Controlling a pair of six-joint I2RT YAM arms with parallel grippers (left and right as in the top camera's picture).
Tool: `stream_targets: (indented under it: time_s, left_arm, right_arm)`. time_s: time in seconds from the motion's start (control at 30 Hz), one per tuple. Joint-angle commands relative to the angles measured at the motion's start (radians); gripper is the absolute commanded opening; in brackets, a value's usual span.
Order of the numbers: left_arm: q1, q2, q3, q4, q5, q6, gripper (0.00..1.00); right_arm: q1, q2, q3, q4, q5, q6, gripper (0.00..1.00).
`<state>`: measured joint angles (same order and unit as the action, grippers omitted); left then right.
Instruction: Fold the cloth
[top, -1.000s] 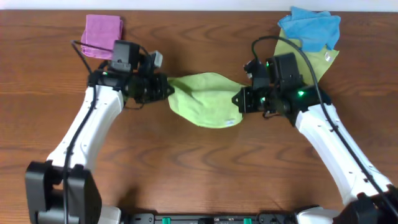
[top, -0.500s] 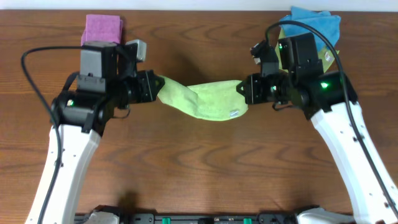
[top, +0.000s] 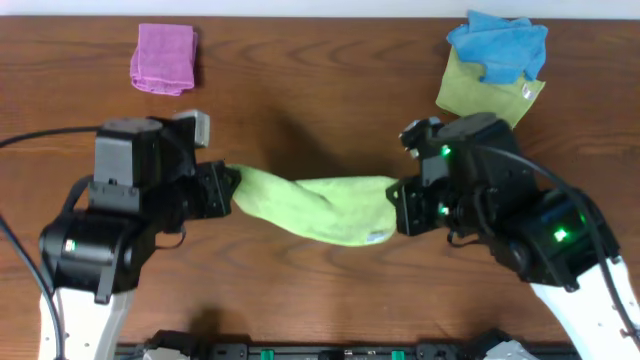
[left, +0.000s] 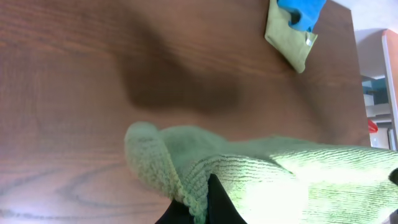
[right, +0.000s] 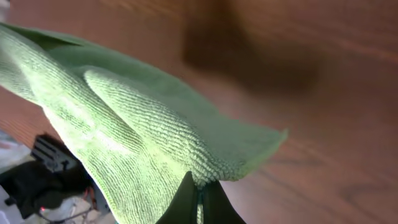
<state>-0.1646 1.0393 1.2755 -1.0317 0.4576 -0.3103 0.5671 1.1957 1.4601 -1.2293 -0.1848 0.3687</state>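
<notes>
You have the cloth (top: 315, 207) strung between both hands, in front of the middle of the tabletop (top: 320, 110). Your left hand (top: 228, 190) is pinched tight on the cloth's left end, and your right hand (top: 398, 210) is pinched tight on its right end. The cloth runs from one hand to the other as a bunched, twisted band that sags a little toward the near side in the middle. A small white tag (top: 374, 238) shows on its lower edge, just beside the right hand.

In the left wrist view, the dark fingers (left: 217, 202) come together on a rolled fold of the green fabric, with no gap between them. The rest of the cloth spreads away to the right. A soft dark shadow (left: 180, 87) lies on the wood beyond it. In the right wrist view, the fingers (right: 186, 199) likewise meet on a folded edge, and the fabric fans out up and to the left, clear of the wood behind it.

Well apart from the hands, a pink cloth (top: 163, 58) lies folded at the far left. At the far right, a blue cloth (top: 498, 45) lies crumpled on top of a duller yellow-green cloth (top: 470, 92).
</notes>
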Motion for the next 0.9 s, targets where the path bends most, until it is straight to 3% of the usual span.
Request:
stream_targets:
  time_s: [0.0,0.27,0.57,0.87]
  left_arm:
    - [0.0,-0.043,-0.071,-0.017,0.015,0.0,0.06]
    - [0.0,-0.15,-0.146,-0.053,-0.079,-0.043,0.06]
    - [0.0,0.035,-0.176,0.033,-0.065,-0.076,0.06]
    - [0.0,0.26,-0.176,0.209,-0.032,-0.098,0.06]
  right_arm:
    - [0.091,-0.003,0.016,-0.032,0.095,0.105,0.02]
    - [0.23,0.001,0.011,-0.086,0.228,0.209,0.02]
    - [0.114,0.08,-0.082,-0.006,0.158,0.156,0.01]
    - [-0.093,0.207,-0.141,0.129,0.018,0.006,0.02]
